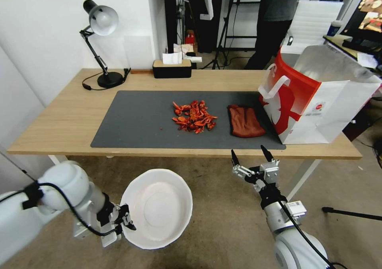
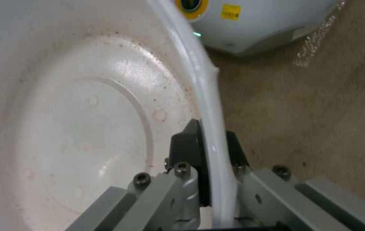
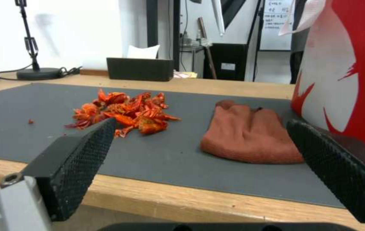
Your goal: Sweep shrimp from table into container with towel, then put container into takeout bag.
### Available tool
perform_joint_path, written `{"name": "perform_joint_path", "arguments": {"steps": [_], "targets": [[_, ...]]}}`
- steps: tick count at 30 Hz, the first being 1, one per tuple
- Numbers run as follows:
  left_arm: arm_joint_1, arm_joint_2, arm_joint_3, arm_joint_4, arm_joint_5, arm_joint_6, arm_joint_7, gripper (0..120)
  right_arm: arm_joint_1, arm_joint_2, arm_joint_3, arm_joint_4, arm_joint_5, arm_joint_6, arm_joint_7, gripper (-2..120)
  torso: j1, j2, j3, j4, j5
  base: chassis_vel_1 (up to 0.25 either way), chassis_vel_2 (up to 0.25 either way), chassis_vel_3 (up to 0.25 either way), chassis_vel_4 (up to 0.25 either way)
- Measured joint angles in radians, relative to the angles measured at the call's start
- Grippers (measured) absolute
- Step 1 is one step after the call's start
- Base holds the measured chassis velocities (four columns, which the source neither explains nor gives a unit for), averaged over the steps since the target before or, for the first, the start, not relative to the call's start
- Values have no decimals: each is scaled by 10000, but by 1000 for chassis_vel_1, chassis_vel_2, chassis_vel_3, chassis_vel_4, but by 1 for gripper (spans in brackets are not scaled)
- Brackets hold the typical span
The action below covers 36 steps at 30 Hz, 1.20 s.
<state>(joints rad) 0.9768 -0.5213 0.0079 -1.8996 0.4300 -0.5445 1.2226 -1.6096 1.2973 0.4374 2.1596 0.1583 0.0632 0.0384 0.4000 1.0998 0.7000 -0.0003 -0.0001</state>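
A heap of orange-red shrimp [image 1: 194, 117] [image 3: 124, 113] lies mid-mat on the light-wood table [image 1: 71, 117]. To its right rests the rust-brown towel [image 1: 245, 121] [image 3: 249, 134], and past that stands the red-and-white takeout bag [image 1: 314, 102] [image 3: 349, 70], open at the top. Below the table's front edge, my left gripper [image 1: 126, 221] [image 2: 210, 150] is shut on the rim of the white container [image 1: 157, 207] [image 2: 75, 128], which is empty. In front of the table edge, below the towel, my right gripper [image 1: 250, 154] [image 3: 199, 154] stands open, holding nothing.
A dark grey mat [image 1: 139, 121] covers the table's middle. A desk lamp [image 1: 101, 42] stands at the back left and a black tissue box [image 1: 172, 68] at the back centre. A person stands behind the table by the bag.
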Motion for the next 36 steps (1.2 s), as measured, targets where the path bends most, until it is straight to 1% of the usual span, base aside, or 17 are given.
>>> {"name": "perform_joint_path", "arguments": {"steps": [2,3,4,6,7,10,13,18,21,22,25,28,31,32,34,35,36], "targets": [[-389,-342,180,641,-28,-125,0,0,-31,-5,14,57,30,0,3,100,0,0,0,3,0,0,0,0,0],[-389,-342,180,641,-28,-125,0,0,-31,-5,14,57,30,0,3,100,0,0,0,3,0,0,0,0,0],[-615,-469,311,896,-41,-160,-2,0,-40,0,19,75,41,0,3,100,0,0,0,4,2,0,0,0,0],[-1424,-828,878,1642,-111,-184,-35,0,-64,53,25,94,56,0,12,100,0,0,0,0,1,0,0,0,0],[-1424,-828,878,1642,-111,-184,-35,0,-64,53,25,94,56,0,12,100,0,0,0,0,1,0,0,0,0],[-1847,-1018,1192,1992,-140,-191,-58,0,-62,63,25,94,59,-11,14,100,1,0,0,1,2,0,0,0,0],[-2583,-1341,1703,2452,-354,-179,-93,0,149,-137,-17,95,349,-153,88,100,0,0,0,2,2,0,0,0,0],[-3079,-1516,1956,2498,-516,-107,-104,0,659,-603,-160,-44,1425,-284,272,100,0,0,1,1,5,0,0,0,0],[-3481,-1606,2198,2524,-622,24,-185,0,1429,-1156,-324,-375,2474,-309,449,100,0,0,1,3,4,0,0,0,0],[-3481,-1606,2198,2524,-622,24,-185,0,1429,-1156,-324,-375,2474,-309,449,100,0,0,1,3,4,0,0,0,0],[-3825,-1675,2434,2514,-647,117,-237,0,2719,-1877,-653,-988,3627,-489,864,100,2,0,1,1,3,0,0,0,0],[-3957,-1686,2547,2484,-648,169,-241,0,3346,-2174,-917,-1331,4000,-639,1116,100,2,0,1,3,3,0,0,0,0],[-4215,-1750,2794,2439,-558,236,-240,0,4863,-2674,-1713,-2087,4343,-1114,1815,100,3,0,3,3,5,0,0,0,0],[-4215,-1750,2794,2439,-558,236,-240,0,4863,-2674,-1713,-2087,4343,-1114,1815,100,3,0,3,3,5,0,0,0,0],[-4352,-1794,2982,2437,-451,244,-235,0,5988,-2847,-2385,-2543,4390,-1833,2655,100,3,1,2,4,-1,0,0,0,0],[-4352,-1794,2982,2437,-451,244,-235,0,5988,-2847,-2385,-2543,4390,-1833,2655,100,3,1,2,4,-1,0,0,0,0],[-4373,-1812,3036,2437,-397,245,-232,0,6403,-2857,-2679,-2746,4396,-2222,3191,100,3,1,3,7,3,0,0,0,0]]}}
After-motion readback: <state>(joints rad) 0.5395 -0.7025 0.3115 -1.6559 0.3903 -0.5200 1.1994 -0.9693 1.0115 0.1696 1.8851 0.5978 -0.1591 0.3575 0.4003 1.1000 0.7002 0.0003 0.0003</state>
